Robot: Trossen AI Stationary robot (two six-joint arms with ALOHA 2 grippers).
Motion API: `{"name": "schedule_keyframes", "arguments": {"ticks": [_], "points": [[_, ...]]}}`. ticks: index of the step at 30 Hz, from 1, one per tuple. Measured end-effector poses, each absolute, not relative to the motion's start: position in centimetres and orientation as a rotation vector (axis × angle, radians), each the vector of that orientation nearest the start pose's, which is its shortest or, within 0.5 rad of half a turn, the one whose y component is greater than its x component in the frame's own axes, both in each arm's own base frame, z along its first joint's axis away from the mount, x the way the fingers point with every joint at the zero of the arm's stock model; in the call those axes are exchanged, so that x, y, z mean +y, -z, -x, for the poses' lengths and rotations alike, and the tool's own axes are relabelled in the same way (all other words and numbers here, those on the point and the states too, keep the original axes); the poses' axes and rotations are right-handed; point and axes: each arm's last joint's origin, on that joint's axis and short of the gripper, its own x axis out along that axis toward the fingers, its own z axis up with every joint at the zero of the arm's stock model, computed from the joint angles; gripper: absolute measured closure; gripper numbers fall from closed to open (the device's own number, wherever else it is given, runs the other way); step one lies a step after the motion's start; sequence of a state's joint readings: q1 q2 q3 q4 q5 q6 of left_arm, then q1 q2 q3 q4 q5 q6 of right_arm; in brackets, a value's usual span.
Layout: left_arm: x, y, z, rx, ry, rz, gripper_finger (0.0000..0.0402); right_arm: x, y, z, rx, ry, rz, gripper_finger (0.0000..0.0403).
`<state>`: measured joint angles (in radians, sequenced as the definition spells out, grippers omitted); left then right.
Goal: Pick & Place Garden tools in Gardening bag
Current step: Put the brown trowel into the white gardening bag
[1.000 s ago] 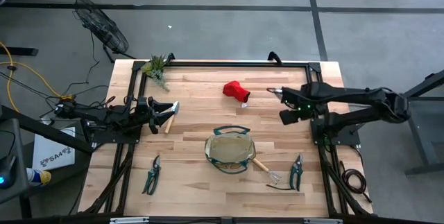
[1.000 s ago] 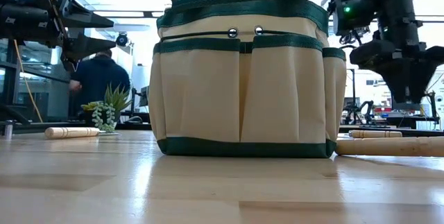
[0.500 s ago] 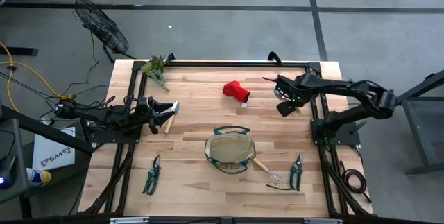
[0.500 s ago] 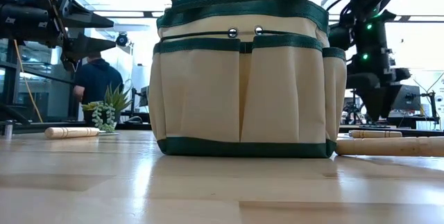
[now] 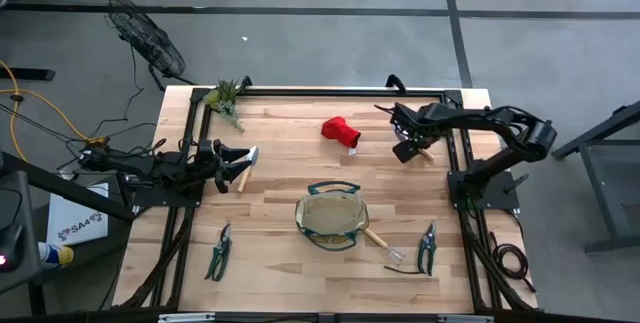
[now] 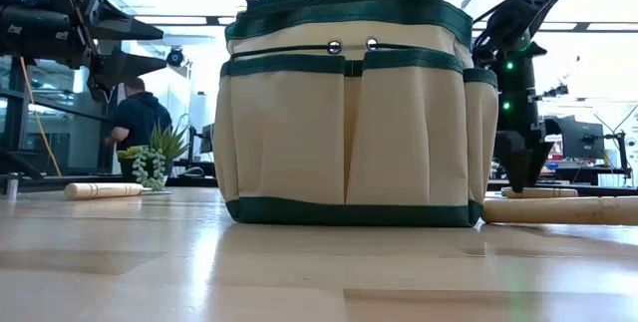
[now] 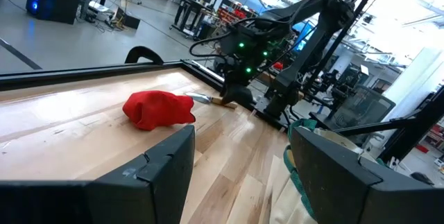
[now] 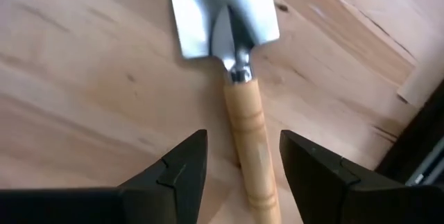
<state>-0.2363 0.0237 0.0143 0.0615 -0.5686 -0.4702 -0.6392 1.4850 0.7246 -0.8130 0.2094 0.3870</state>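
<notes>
1. Overhead view: my right arm covers most of the trowel under it, so I can barely make that tool out from above. The gardening bag (image 5: 331, 221) stands mouth-up near the table's front middle, and its inside is too dim to read. A wire rake (image 5: 385, 246) lies touching the bag's right side, with one pruner (image 5: 428, 247) just beyond it and another pruner (image 5: 219, 252) well to the bag's left. The red glove (image 5: 341, 133) lies at the far middle, and a plant sprig (image 5: 226, 97) sits at the far left corner. My right gripper (image 5: 402, 141) reaches in low from the right edge, right of the glove. My left gripper (image 5: 238, 160) waits stretched level at the left edge, over a second trowel (image 5: 245, 168).

2. Table-level view: the bag (image 6: 349, 103) fills the middle and hides the glove and most of the table behind it. A wooden handle (image 6: 103, 190) shows to its left beside the sprig (image 6: 155, 158), and two more handles are cut off on its right. A person (image 6: 138, 118) stands in the room behind.

3. Left wrist view: my left fingers (image 7: 149, 179) are spread apart with nothing between them. Past them lie the glove (image 7: 159, 108) and my right arm bent down to the table.

4. Right wrist view: my right fingers (image 8: 179, 168) hang spread on either side of the trowel's wooden handle (image 8: 248, 137), not gripping it. The trowel's silver blade (image 8: 218, 12) lies flat, cut off at the frame's edge.
</notes>
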Motion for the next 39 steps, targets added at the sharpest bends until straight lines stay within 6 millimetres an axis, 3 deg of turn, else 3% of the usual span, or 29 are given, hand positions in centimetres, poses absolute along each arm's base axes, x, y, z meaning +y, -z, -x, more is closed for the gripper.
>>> {"name": "schedule_keyframes", "arguments": {"ticks": [10, 31, 39], "points": [[-0.7, -17.2, -9.5, -0.125, -0.315, 0.486, 0.0168, -14.3, -13.3, -17.1, 1.474, 0.963, -0.647, 0.0229], [-0.7, -17.2, -9.5, -0.125, -0.315, 0.486, 0.0168, -14.7, -13.1, -16.9, 1.437, 0.918, -0.759, 0.023], [-0.7, -17.2, -9.5, -0.125, -0.315, 0.486, 0.0168, -14.7, -12.4, -17.0, 1.468, 0.891, -0.789, 0.0289]]}}
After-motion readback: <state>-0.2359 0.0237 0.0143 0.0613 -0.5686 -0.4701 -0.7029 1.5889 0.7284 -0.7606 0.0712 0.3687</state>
